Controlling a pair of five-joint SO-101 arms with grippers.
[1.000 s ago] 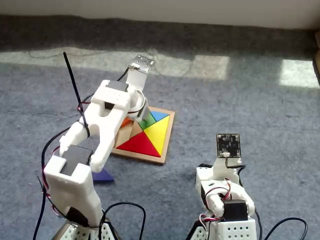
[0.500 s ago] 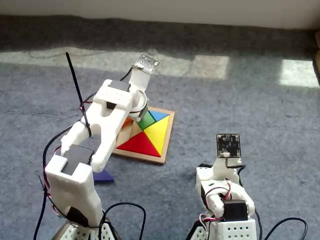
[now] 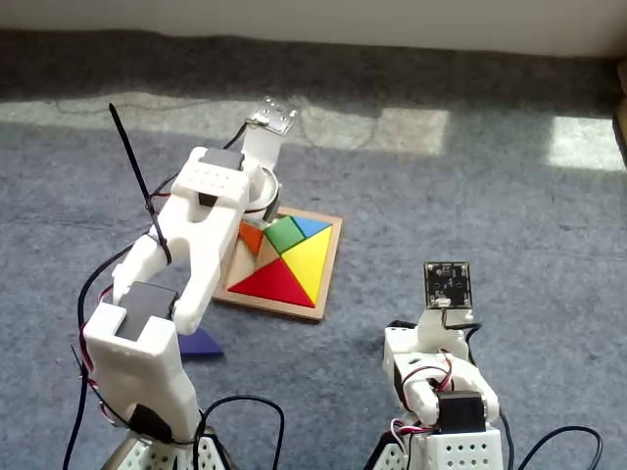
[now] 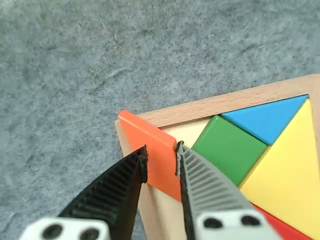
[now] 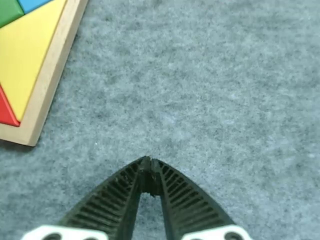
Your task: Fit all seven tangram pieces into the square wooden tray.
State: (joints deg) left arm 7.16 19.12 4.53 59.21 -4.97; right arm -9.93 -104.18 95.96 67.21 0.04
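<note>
The left pincer point(image 4: 161, 159) grips a flat orange piece point(image 4: 150, 136) lying across the wooden tray's point(image 4: 225, 101) corner rim; the right pincer point(image 5: 150, 171) is closed and empty.

A grey, short-pile carpet point(image 3: 490, 215) covers the floor, crossed by pale patches of sunlight point(image 3: 411, 130). Along its far edge runs what may be a white wall point(image 3: 392, 20).
</note>
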